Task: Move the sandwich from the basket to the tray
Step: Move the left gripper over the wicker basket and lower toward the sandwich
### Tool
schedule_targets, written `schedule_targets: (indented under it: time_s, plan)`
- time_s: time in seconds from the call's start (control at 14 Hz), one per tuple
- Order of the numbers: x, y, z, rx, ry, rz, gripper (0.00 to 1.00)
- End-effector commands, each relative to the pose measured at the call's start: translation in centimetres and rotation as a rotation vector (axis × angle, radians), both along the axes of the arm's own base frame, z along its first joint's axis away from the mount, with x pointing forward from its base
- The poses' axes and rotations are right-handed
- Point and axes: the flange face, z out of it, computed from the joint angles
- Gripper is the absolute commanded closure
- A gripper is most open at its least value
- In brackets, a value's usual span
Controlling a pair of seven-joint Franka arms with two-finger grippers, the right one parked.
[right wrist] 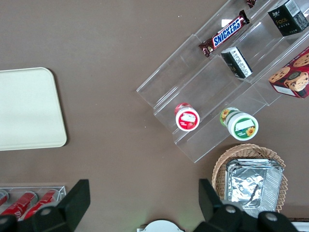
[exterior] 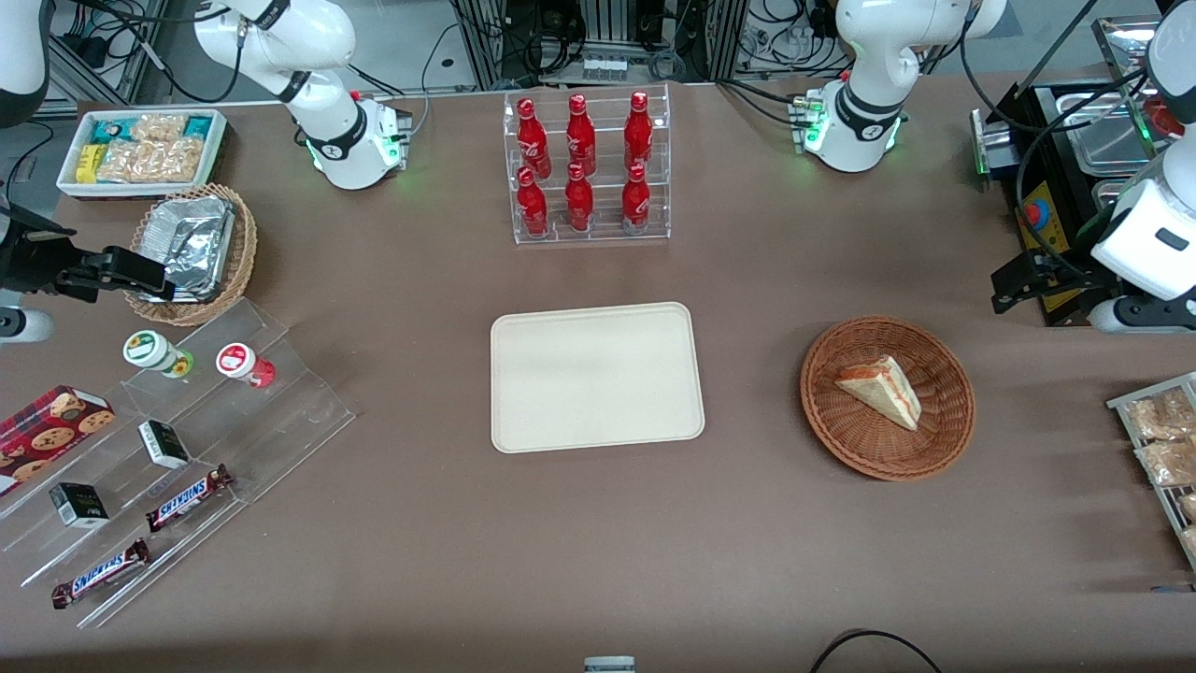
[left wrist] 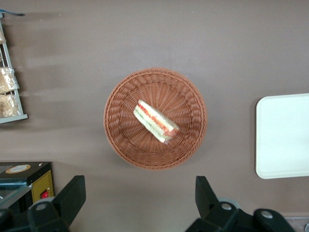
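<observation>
- Wicker basket (exterior: 888, 398) is holding the sandwich (exterior: 880, 390), sitting beside the tray (exterior: 595, 377) on the desk (exterior: 747, 523).
- Gripper (left wrist: 140, 203) is hovering above the basket, fingers (left wrist: 71, 196) spread wide, released.

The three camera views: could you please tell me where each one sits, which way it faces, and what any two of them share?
Front view: high, facing both arm bases, over the tray, basket and sandwich; the gripper hangs nearer the camera than the basket.
Left wrist view: looks straight down on the basket and sandwich; open fingers show.
Right wrist view: looks down on the snack shelf; the parked gripper's fingers show.
Shared: all three show the tray.
</observation>
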Motion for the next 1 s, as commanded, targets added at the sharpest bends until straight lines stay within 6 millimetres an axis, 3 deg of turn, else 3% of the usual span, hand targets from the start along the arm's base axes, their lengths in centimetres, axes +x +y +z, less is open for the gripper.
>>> schedule_targets:
  time_s: [0.0,0.21,0.36,0.57,0.93]
  plan:
    - [-0.8,0.5,0.3,0.004,0.041,-0.020,0.00]
    - [-0.5,0.3,-0.8,0.006,0.061,-0.014,0.00]
    - [-0.3,0.1,-2.7,0.011,0.062,-0.004,0.00]
    - [-0.5,-1.1,-8.2,0.055,0.024,0.061,0.00]
    - [-1.7,-1.5,-16.4,0.026,-0.070,0.288,0.00]
